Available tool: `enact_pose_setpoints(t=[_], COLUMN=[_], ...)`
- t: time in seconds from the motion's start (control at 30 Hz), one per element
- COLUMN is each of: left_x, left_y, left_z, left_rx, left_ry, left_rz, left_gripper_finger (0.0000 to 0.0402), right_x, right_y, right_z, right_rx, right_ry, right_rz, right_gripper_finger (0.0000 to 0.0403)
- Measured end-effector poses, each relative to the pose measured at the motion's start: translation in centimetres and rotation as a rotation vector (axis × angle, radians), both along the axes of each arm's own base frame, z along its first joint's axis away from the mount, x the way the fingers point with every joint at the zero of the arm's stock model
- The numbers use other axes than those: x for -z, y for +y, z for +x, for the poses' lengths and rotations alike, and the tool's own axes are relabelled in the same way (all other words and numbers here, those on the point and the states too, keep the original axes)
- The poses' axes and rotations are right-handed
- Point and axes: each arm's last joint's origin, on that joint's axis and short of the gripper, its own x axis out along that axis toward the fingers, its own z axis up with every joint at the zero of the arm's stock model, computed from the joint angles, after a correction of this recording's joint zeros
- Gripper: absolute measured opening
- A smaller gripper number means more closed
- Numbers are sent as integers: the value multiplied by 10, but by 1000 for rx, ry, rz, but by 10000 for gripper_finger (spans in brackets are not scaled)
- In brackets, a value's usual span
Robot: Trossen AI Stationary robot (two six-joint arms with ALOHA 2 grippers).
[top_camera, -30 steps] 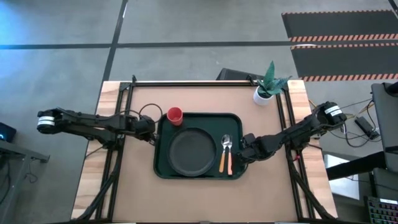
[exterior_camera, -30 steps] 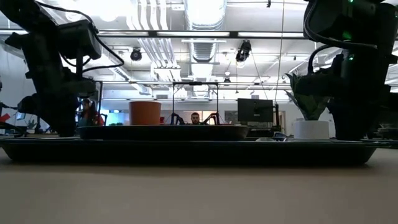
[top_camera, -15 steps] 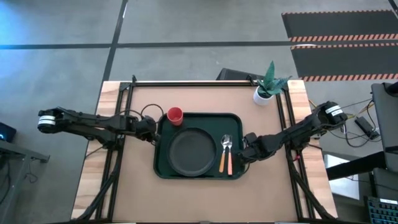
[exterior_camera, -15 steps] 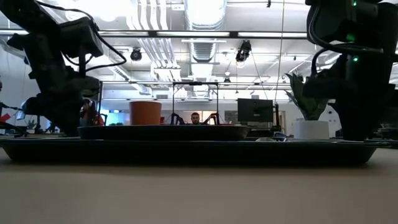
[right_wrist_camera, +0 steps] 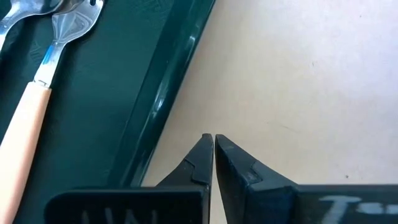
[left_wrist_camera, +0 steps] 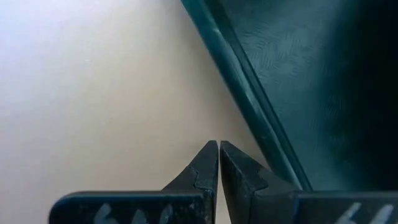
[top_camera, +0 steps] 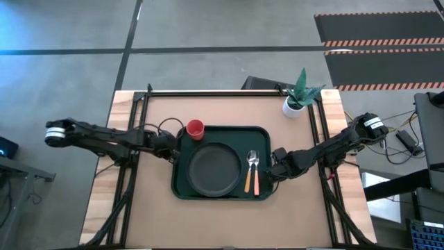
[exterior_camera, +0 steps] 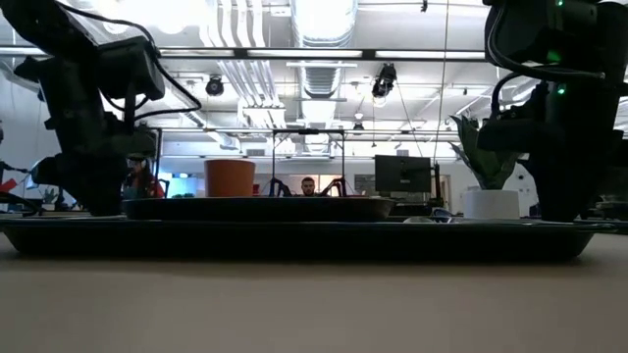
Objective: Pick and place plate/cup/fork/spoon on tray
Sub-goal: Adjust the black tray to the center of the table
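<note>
The dark green tray lies in the middle of the table. On it rest the dark round plate, the red cup at its far left corner, and the orange-handled spoon and fork side by side at its right. My left gripper is shut and empty, low over the table just outside the tray's left rim. My right gripper is shut and empty just outside the tray's right rim, beside the fork.
A white pot with a green plant stands at the table's far right corner. Bare table shows to the left, right and near side of the tray. In the low view a person shows in the room far behind the table.
My right gripper has drawn back a little toward the table's right edge, away from the tray, and stays shut. The things on the tray have not moved.
</note>
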Motion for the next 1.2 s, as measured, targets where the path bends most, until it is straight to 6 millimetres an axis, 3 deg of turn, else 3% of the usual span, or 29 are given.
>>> enact_pose_setpoints(t=[1.0,1.2], left_x=[5,-9], left_y=[-14,-19], left_z=[13,9], left_rx=[30,88], left_ry=[-58,-62], left_rz=[-68,-36], left_gripper_finger=[0,0], right_x=[0,-18], right_y=[-3,-2], right_z=[0,-1], right_rx=[-12,-30], right_ry=[-8,-53], right_rz=[-51,-43], right_gripper_finger=[8,8])
